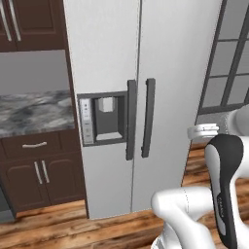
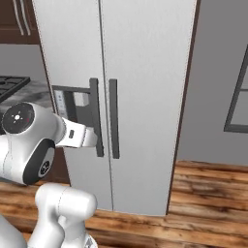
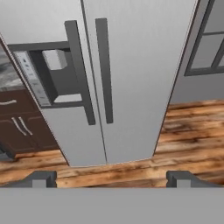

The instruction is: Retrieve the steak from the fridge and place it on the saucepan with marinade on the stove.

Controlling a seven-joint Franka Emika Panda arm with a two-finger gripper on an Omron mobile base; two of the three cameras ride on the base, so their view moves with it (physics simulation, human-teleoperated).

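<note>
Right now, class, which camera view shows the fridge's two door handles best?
The hand view: both handles run unobstructed, full length, on the shut fridge. The left base view shows them whole too, but smaller; in the right base view the arm's white wrist overlaps the left handle.

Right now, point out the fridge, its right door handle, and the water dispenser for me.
fridge (image 1: 170,73), left base view, on the bare right door panel.
right door handle (image 2: 114,118), right base view, middle of the dark bar.
water dispenser (image 3: 52,78), hand view, in the dark recess of the left door.
</note>
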